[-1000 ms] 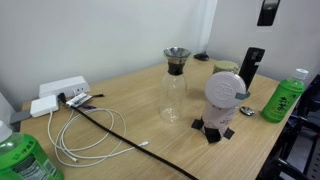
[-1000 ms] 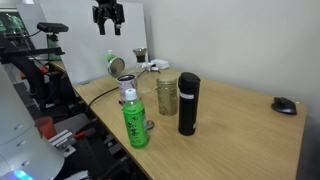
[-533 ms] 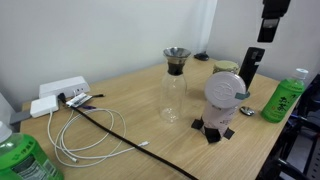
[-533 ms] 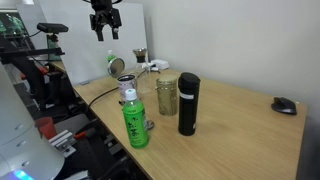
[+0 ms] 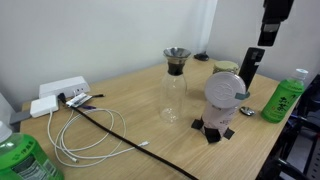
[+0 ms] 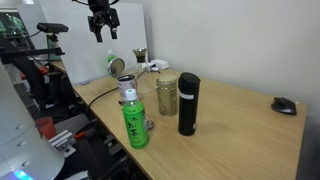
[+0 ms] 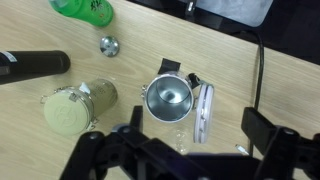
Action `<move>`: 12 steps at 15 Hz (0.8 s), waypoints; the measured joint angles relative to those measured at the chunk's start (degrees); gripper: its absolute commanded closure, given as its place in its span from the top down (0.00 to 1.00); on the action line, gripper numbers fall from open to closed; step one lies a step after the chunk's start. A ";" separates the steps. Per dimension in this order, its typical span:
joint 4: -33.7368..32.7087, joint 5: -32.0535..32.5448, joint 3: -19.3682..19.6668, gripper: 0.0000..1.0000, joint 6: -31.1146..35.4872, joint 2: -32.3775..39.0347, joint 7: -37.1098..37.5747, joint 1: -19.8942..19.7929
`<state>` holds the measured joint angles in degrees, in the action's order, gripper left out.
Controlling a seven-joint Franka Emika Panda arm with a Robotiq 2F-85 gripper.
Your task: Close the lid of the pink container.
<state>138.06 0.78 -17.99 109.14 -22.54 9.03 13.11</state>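
Note:
The pink container (image 5: 220, 106) stands on the wooden table, and its round lid (image 5: 223, 88) is swung open and stands upright on the rim. In the wrist view I look down into its silvery inside (image 7: 168, 98), with the lid (image 7: 204, 112) edge-on beside it. In an exterior view the lid (image 6: 116, 65) shows as a pale disc. My gripper (image 5: 269, 34) hangs high above the table, open and empty, and also shows in an exterior view (image 6: 103, 32). Its dark fingers (image 7: 195, 145) spread across the bottom of the wrist view.
A glass carafe (image 5: 175, 85) stands beside the container. A beige jar (image 7: 75, 108), a black bottle (image 5: 250, 65) and a green bottle (image 5: 284, 96) stand nearby. A small metal cap (image 7: 108, 45) lies loose. Cables (image 5: 90, 125) and a power strip (image 5: 62, 90) lie at the far side.
My gripper has come down a little and shifted slightly sideways above the table. Nothing on the table has moved.

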 measured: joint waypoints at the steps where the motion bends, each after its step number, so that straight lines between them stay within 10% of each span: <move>1: 0.00 0.38 -0.89 1.00 0.09 0.28 1.07 0.51; 12: 0.00 3.30 -4.22 0.89 4.39 3.36 6.36 2.24</move>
<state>138.06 4.08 -22.21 113.53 -19.18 15.39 15.35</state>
